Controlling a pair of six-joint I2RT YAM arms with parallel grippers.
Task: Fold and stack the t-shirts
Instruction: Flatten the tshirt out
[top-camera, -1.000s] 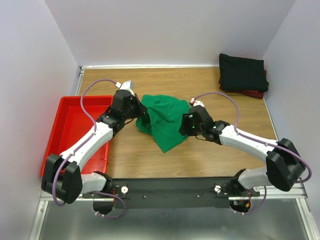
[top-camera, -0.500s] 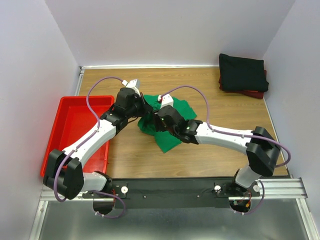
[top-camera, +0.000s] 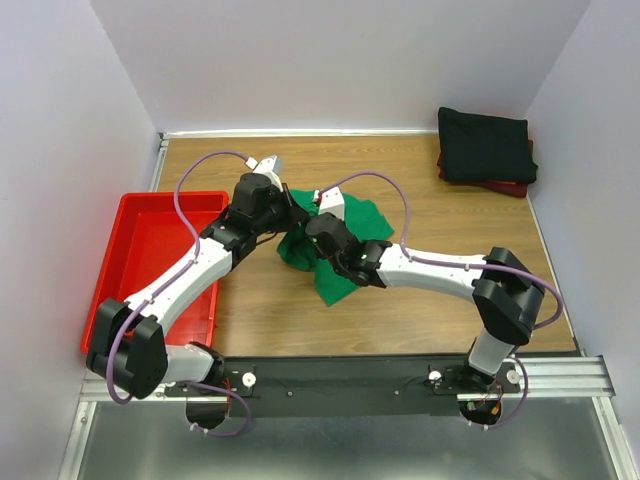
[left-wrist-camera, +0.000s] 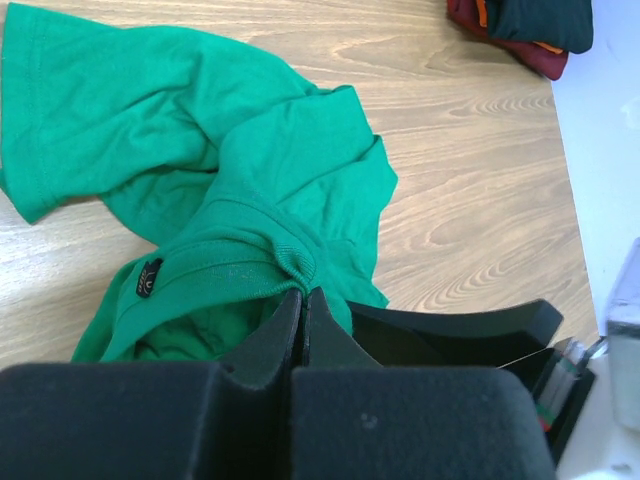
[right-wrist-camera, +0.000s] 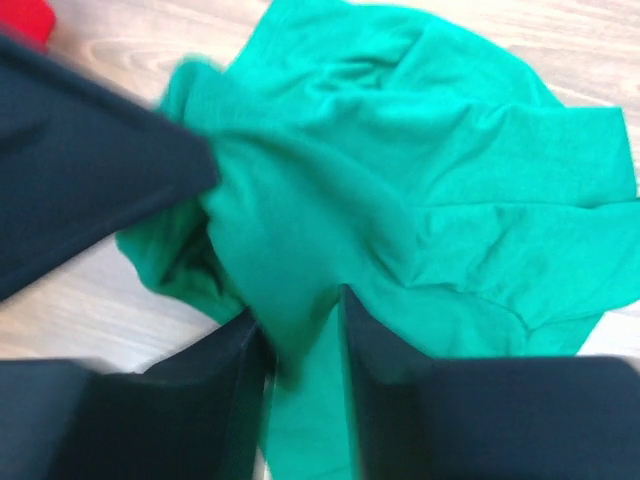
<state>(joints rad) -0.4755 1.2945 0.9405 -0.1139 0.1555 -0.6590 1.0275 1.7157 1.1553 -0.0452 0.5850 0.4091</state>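
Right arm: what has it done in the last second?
The right gripper swept left across the green t-shirt to beside the left gripper; cloth now lies between its fingers, grip unclear. The left gripper barely moved, shut on its collar. The black t-shirt, dark red t-shirt and red tray stayed put.

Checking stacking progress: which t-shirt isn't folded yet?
The green t-shirt, crumpled mid-table; the black t-shirt and dark red t-shirt beneath lie folded in the far-right corner.
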